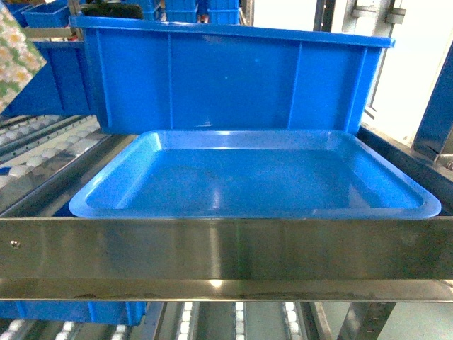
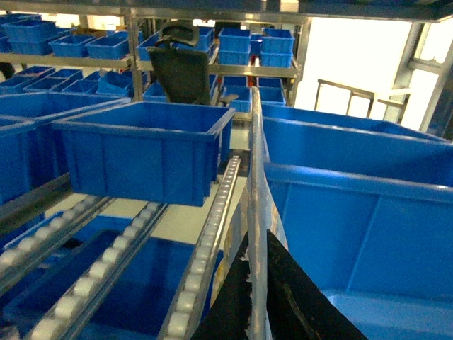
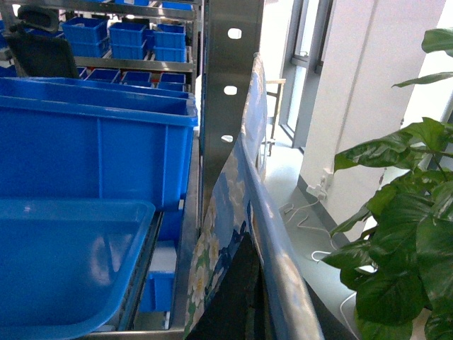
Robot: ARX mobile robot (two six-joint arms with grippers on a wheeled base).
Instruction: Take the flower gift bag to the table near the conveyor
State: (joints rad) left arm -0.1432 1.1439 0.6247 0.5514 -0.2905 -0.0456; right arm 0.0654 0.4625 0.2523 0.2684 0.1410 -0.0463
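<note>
Glossy laminated paper, seen edge-on, rises straight out of the left gripper (image 2: 258, 248). Its two black fingers (image 2: 301, 304) stand pressed against either face of the flower gift bag (image 2: 256, 163), closed on it. In the head view only a corner of the bag (image 1: 14, 49) shows, high at the left edge.

On the right wrist camera a floral panel (image 3: 233, 227) stands the same way over the right gripper (image 3: 241, 294). The gripper is only a dark mass there, so I cannot tell how its fingers stand, or whether this is the same bag.

The bag looks light, thin and slick. It probably creases and sways easily, so a firm pinch near the stiffer top rim seems safest.

Just beyond lies a shallow blue tray (image 1: 255, 205) on the conveyor (image 1: 226, 248), with a deep blue bin (image 1: 233, 71) behind it. Farther racks hold more bins. The table is not in view.
</note>
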